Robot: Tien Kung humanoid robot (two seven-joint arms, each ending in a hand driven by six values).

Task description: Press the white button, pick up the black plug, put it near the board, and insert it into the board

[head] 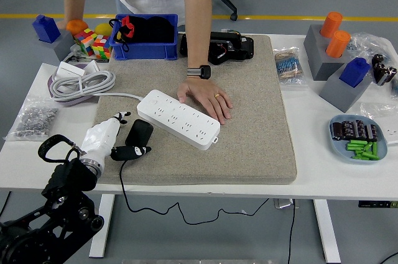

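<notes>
Left hand [111, 136] low at left, fingers loosely spread, holding nothing.

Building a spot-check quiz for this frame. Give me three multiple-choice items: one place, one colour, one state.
1. Where does the black plug lie?
A. on the grey mat, left of the power strip
B. in the blue bin
C. on the plate at right

2. What colour are the two cylinders on the grey block at far right?
A. green
B. orange
C. white

3. What is the person's hand doing?
A. lifting the plug
B. resting flat on the mat beside the power strip
C. holding the cube

Key: 1 A, the plug sits on the mat beside the power strip; 2 B, both are orange; 3 B, palm down on the mat beside the strip.
</notes>
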